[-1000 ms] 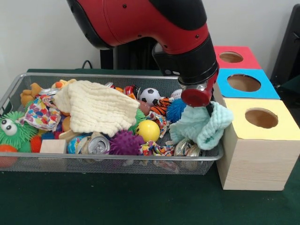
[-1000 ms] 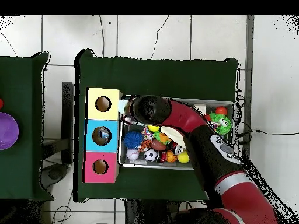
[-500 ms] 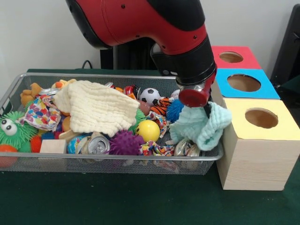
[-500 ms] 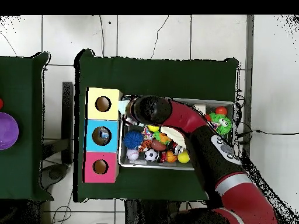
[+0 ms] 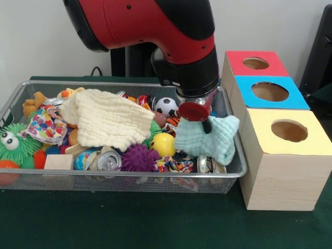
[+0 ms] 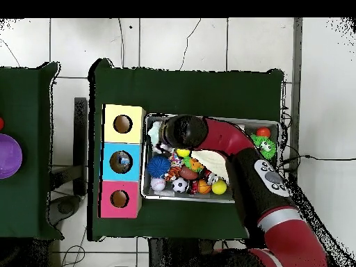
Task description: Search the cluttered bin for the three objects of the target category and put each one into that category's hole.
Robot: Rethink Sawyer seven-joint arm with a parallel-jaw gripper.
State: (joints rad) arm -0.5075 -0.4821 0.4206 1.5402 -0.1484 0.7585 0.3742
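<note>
1. The mint cloth (image 5: 208, 137) hangs from the gripper (image 5: 206, 124) over the right end of the bin (image 5: 129, 178), just beside the yellow box (image 5: 286, 155). It looks lifted, with its lower edge close to the toys under it.
2. The gripper seems closed on the upper middle of the cloth; a dark finger shows against the fabric, and the cloth falls in two lobes on both sides of it.
3. I judge the cloth to be light, soft and floppy. It will not break and it will not slip easily, but it has no stiffness, so it sways and folds when it is moved.
4. A pinch at a bunched fold, as now, is a good hold. Loose corners can catch on the wire rim of the bin or on the edge of a hole.
5. The hole (image 5: 289, 130) in the yellow box looks narrower than the spread cloth, so in my opinion the cloth must go down in a bunch.
6. A cream cloth (image 5: 106, 120) lies on the pile at the left, also soft, perhaps the same category.
7. The bin is very full: balls, a can (image 5: 108, 161), plush toys.
8. The table has a green cover (image 5: 155, 218). In the overhead view the floor (image 6: 174, 42) is of pale tiles, and a second table stands to the side.
</note>
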